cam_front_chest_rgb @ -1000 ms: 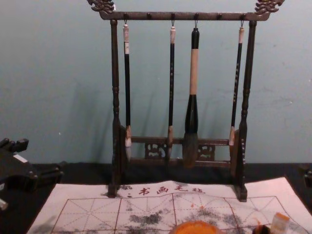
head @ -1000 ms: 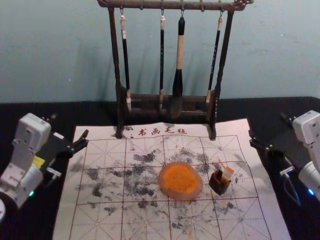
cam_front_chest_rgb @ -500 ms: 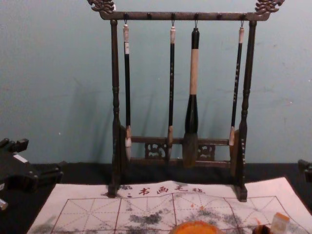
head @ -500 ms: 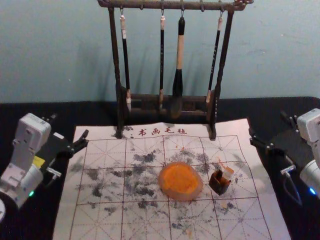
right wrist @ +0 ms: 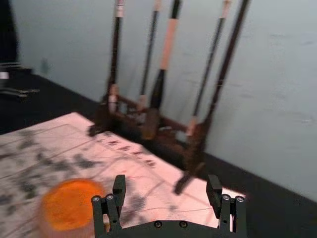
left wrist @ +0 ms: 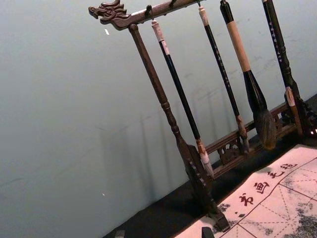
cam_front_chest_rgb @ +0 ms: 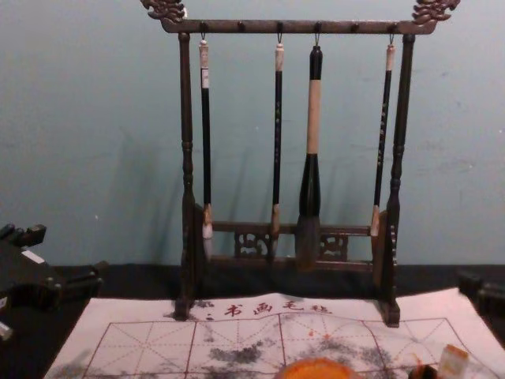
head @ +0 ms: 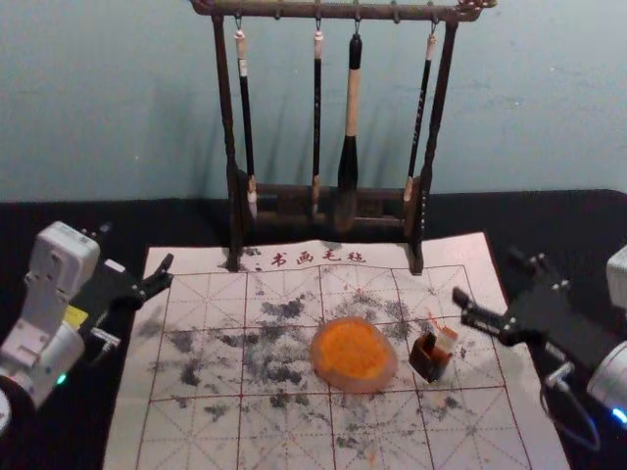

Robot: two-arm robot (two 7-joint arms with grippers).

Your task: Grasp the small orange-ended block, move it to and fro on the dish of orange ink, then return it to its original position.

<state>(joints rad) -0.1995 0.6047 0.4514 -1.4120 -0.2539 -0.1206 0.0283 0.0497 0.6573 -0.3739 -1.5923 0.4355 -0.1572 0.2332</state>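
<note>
Open right gripper [head: 489, 277] out over the right side of the mat [head: 206, 421], near the orange-ended block [head: 446, 340].

From here I see its two fingers spread wide; the little block sits at the small dark holder [head: 428, 360], orange end up, though I can't tell whether it's inside or against it. The dish of orange ink [head: 354, 352] lies just to the left, and the left gripper [head: 137, 245] is parked, open, by the mat's far left corner.
</note>
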